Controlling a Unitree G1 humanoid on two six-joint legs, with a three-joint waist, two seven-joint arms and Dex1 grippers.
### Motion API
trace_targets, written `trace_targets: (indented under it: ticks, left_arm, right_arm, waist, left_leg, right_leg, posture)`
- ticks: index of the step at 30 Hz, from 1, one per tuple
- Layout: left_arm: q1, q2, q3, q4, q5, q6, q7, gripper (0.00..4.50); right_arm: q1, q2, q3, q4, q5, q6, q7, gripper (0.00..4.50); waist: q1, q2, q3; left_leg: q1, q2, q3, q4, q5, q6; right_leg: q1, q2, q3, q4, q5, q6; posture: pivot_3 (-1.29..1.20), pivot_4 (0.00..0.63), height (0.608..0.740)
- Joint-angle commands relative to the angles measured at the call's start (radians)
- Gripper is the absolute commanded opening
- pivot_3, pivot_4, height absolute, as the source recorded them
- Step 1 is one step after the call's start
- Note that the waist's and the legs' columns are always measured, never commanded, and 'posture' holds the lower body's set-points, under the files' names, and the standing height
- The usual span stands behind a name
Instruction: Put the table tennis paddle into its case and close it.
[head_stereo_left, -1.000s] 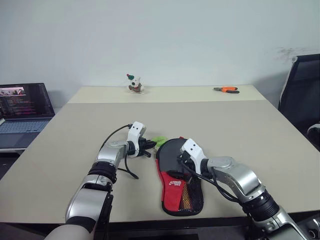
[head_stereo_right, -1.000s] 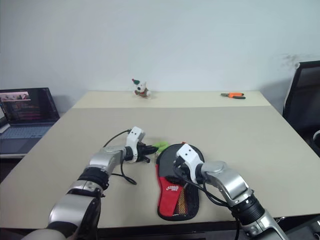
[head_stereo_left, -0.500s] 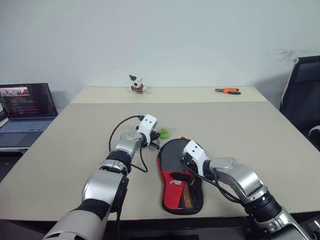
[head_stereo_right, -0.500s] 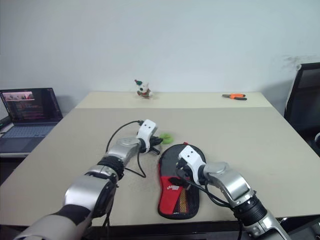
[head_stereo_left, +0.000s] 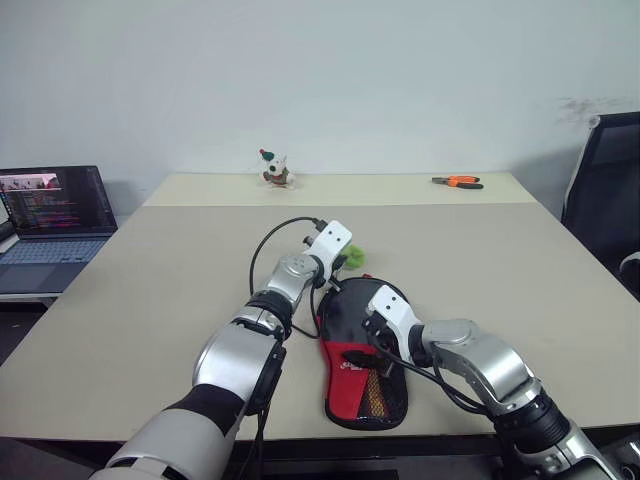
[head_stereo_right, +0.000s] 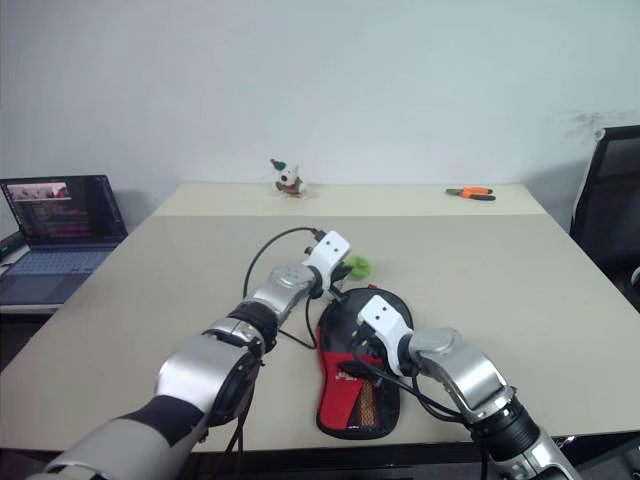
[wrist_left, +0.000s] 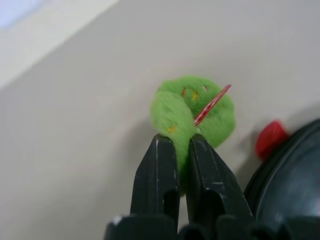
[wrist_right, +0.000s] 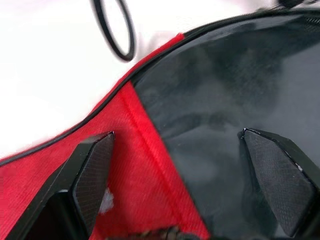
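Note:
The case (head_stereo_left: 340, 318) lies flat in the middle of the table, black at the far end with a red lower panel (head_stereo_left: 345, 388) toward me. My left gripper (wrist_left: 177, 141) is shut on the green pom-pom zipper pull (wrist_left: 196, 106) just off the case's far rim (head_stereo_left: 354, 257). My right gripper (wrist_right: 182, 150) stands open with its fingers spread over the case's black and red fabric, around the middle of the case (head_stereo_left: 368, 345). The table tennis paddle is hidden.
An open laptop (head_stereo_left: 50, 215) sits on a side surface at the left. A small toy figure (head_stereo_left: 272, 168) and orange-handled pliers (head_stereo_left: 455, 181) lie at the table's far edge. A black chair (head_stereo_left: 605, 200) stands at the right.
My left gripper has carried the green pom-pom to the right and away from me, from the case's left side round to its far rim, rolling as it went. The right gripper has stayed put.

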Motion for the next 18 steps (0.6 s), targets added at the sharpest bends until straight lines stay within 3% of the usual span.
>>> trace_targets:
  ticks: [1, 18]
  left_arm:
    - [-0.056, -0.017, -0.019, -0.009, 0.038, -0.057, 0.018, 0.01]
    - [-0.121, -0.175, -0.160, -0.002, 0.213, -0.266, -0.028, 0.01]
  right_arm:
    - [0.049, -0.025, 0.041, 0.015, 0.007, 0.073, 0.020, 4.50]
    - [0.096, -0.043, 0.047, -0.077, 0.020, 0.146, 0.017, 4.50]
  waist:
    - [0.000, 0.000, 0.000]
    - [0.004, 0.000, 0.000]
  left_leg:
    - [0.000, 0.000, 0.000, 0.000, 0.000, 0.000]
    - [0.000, -0.001, -0.008, -0.002, 0.000, 0.000]
  right_leg:
    - [0.000, 0.000, 0.000, 0.000, 0.000, 0.000]
    - [0.009, -0.001, -0.007, -0.013, 0.000, 0.002]
  posture:
    - [0.00, 0.150, 0.740]
    - [0.00, 0.150, 0.740]
